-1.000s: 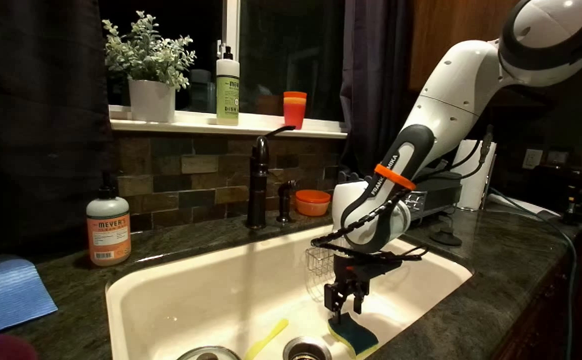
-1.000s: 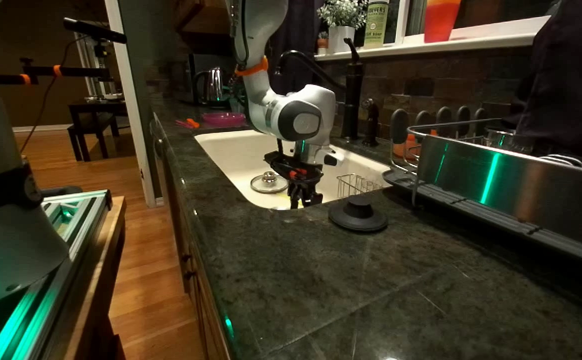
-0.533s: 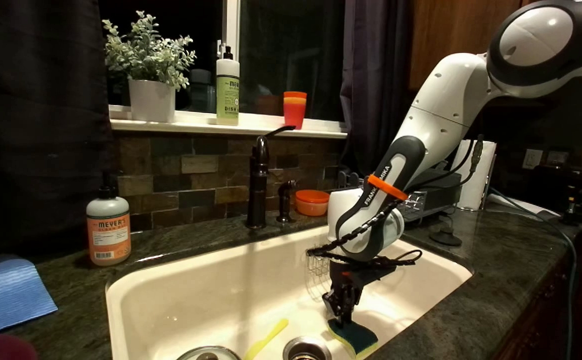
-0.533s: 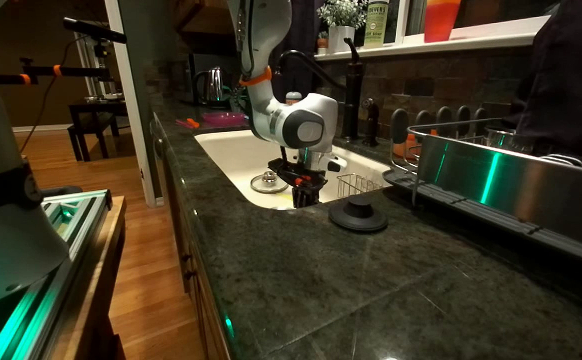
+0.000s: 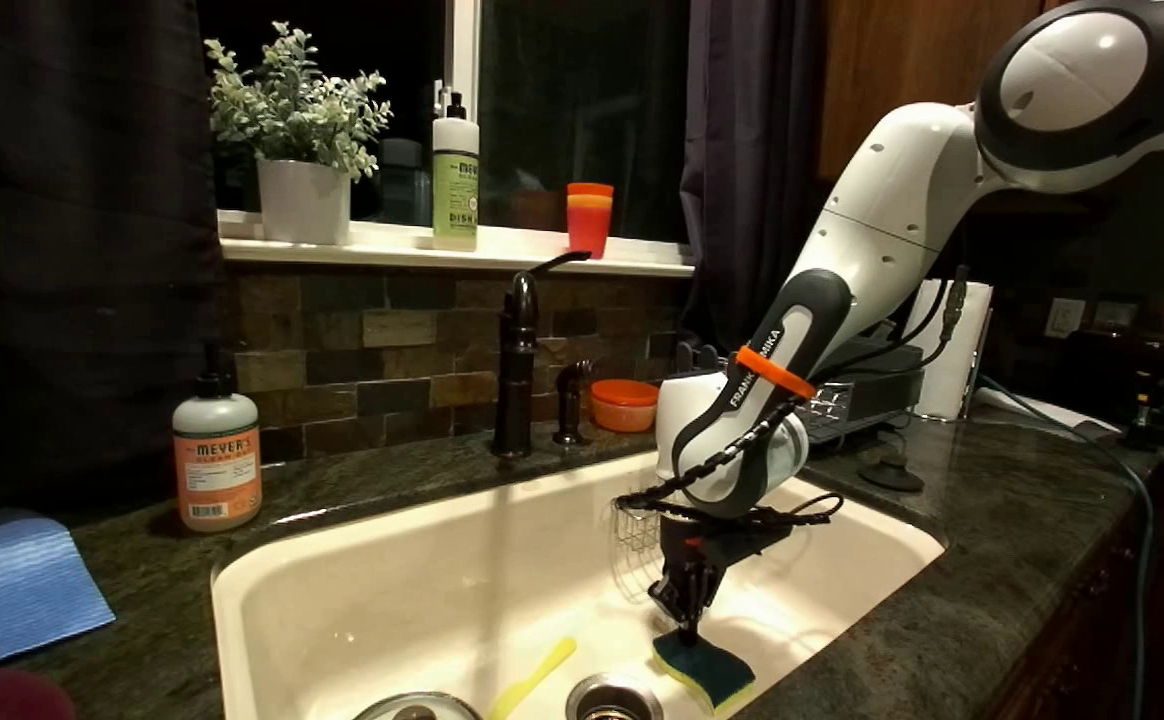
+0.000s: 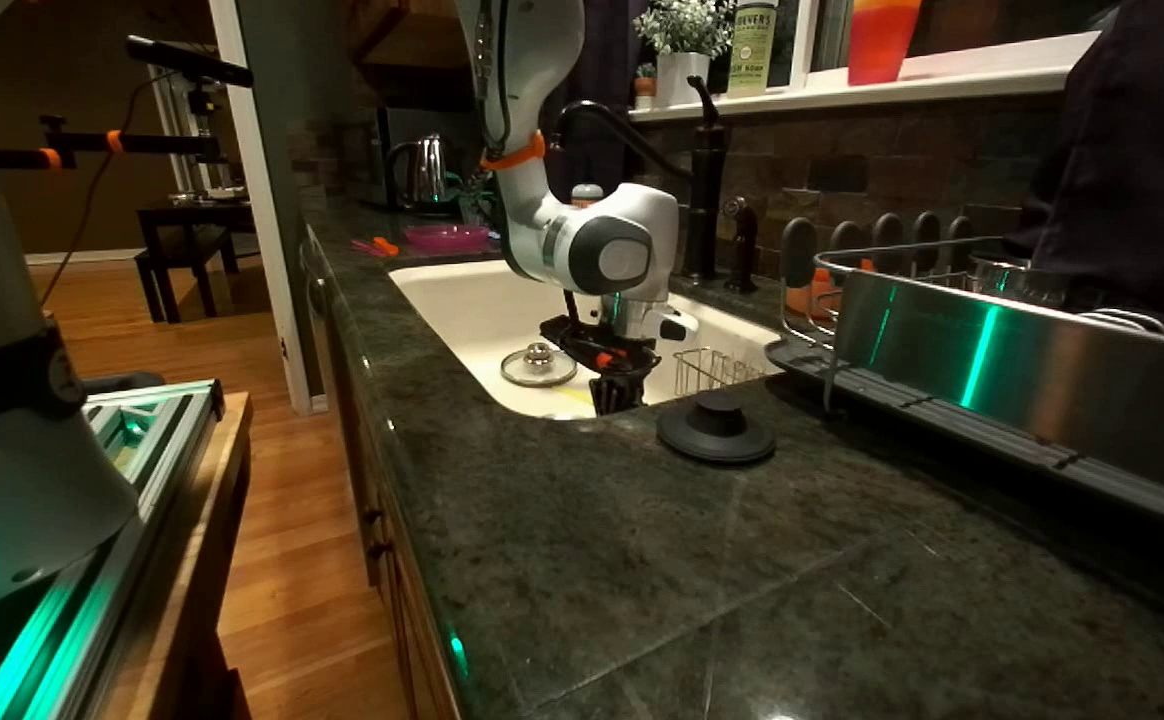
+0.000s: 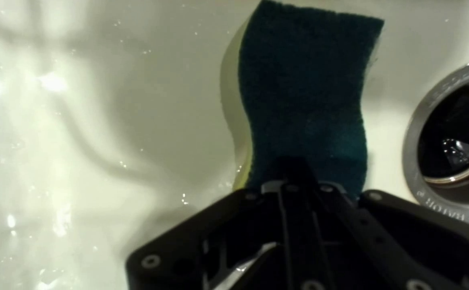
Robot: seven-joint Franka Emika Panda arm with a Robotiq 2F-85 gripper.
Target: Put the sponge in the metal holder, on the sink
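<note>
In the wrist view, the tool (image 7: 294,174), pressed together, hides one end of the sponge (image 7: 303,88), any pinch unclear.

Fingers together, the gripper (image 7: 295,174) overlaps one end of the green-faced sponge (image 7: 303,86), a metal drain (image 7: 411,157) nearby.

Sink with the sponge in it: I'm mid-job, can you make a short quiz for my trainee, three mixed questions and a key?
1. In the wrist view, what is to the right of the sponge?
A) the lid
B) the drain
C) the cup
2. True or false: the sponge is outside the holder.
3. Fill in: the foam under the sponge's dark face is ____.

Key:
1. B
2. True; it is down in the sink.
3. yellow
</note>
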